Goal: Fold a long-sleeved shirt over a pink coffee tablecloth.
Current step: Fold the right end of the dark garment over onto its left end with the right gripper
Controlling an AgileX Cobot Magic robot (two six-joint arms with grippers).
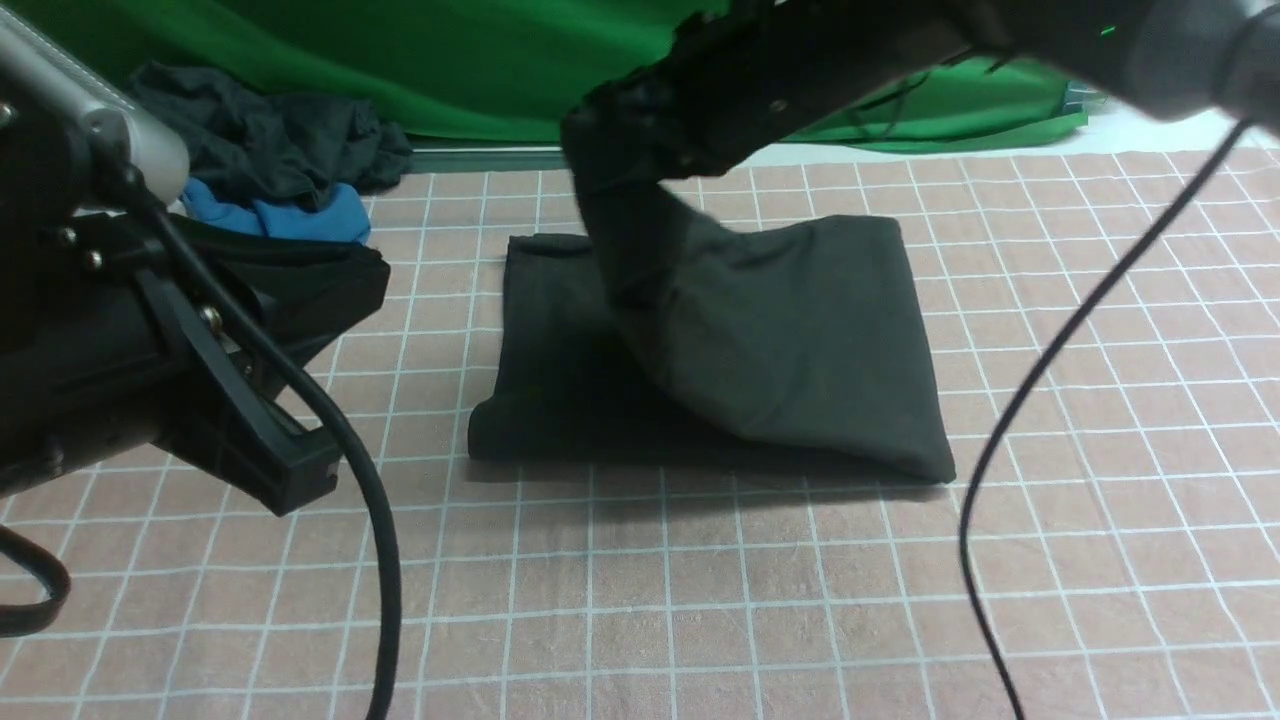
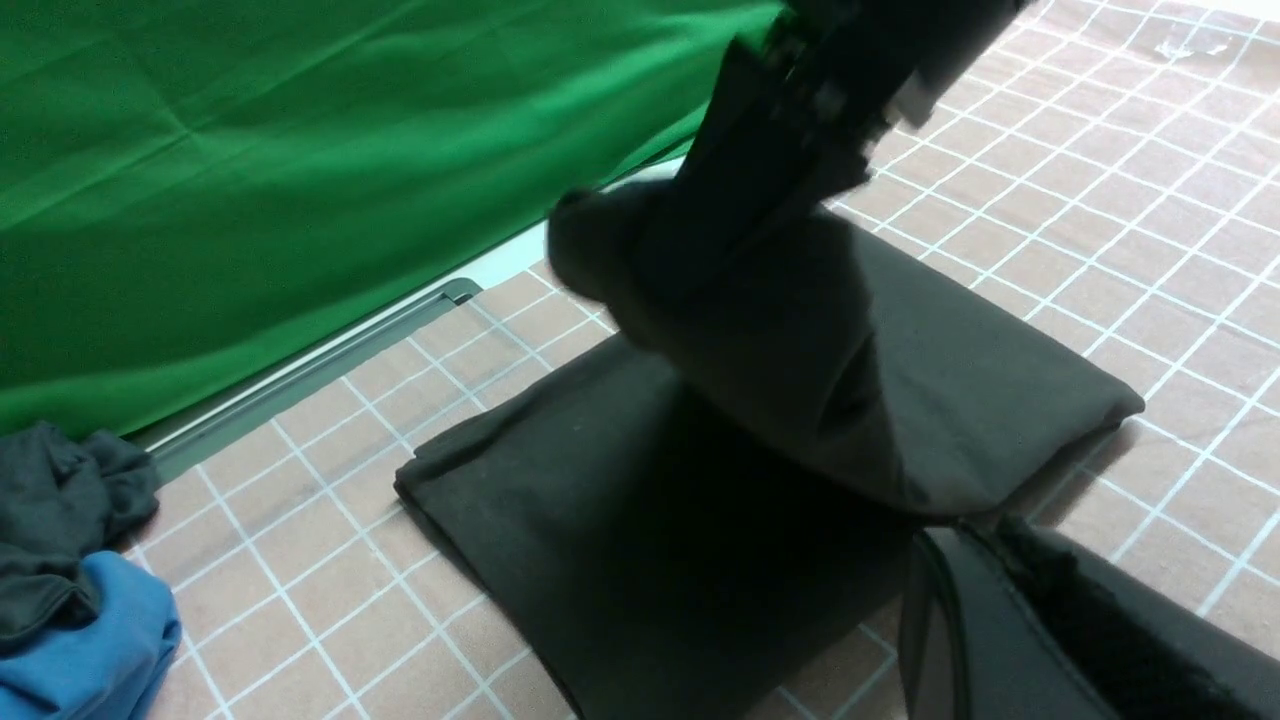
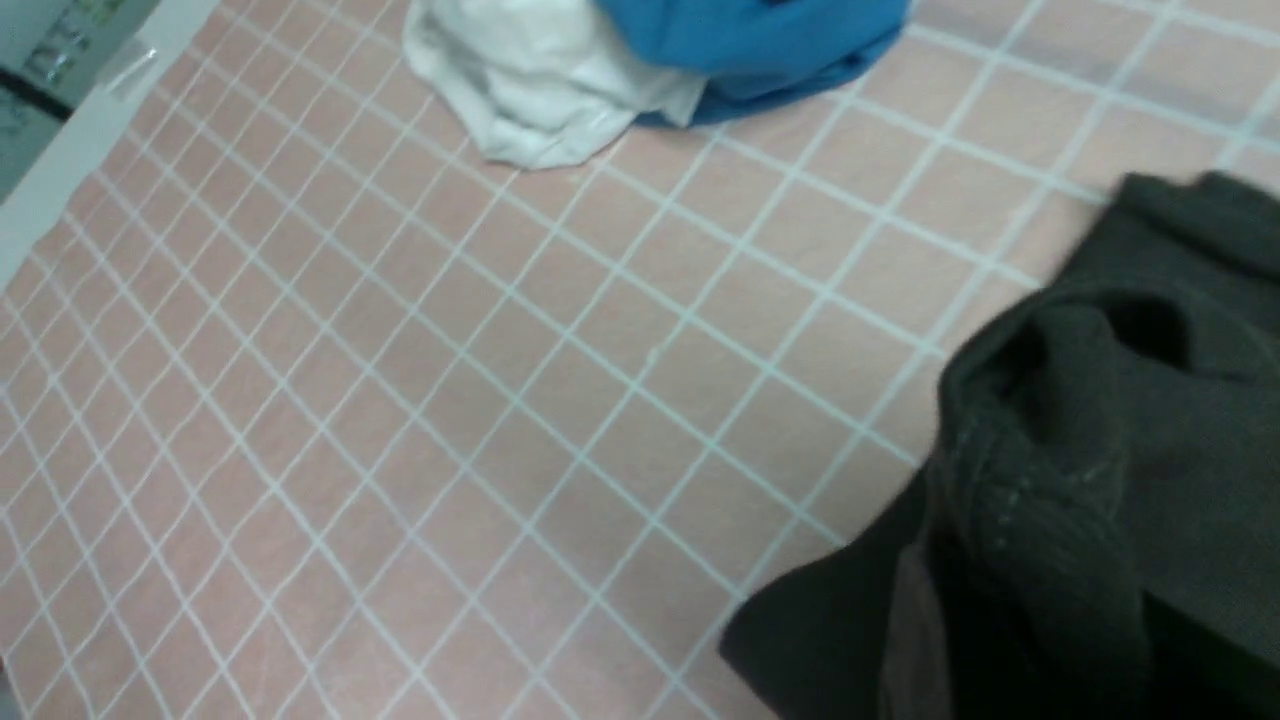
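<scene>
1 left gripper [image 1: 290,465], nearest, clenched on nothing.
1 pink coffee tablecloth [image 1: 700,600], spread flat.
1 long-sleeved shirt [image 1: 800,340], folded, mid-cloth (one ribbed edge raised).
1 right gripper [image 1: 640,140], pinching that edge.
Far left, 3 bunched: dark grey garment [image 1: 250,140], blue garment [image 1: 290,215], white garment [image 3: 530,80].
1 green cloth [image 1: 400,60], rearmost.

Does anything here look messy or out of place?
The black shirt is only half flat: the right claw holds one edge up off the pink cloth. A crumpled heap of clothes sits at the far left.
</scene>
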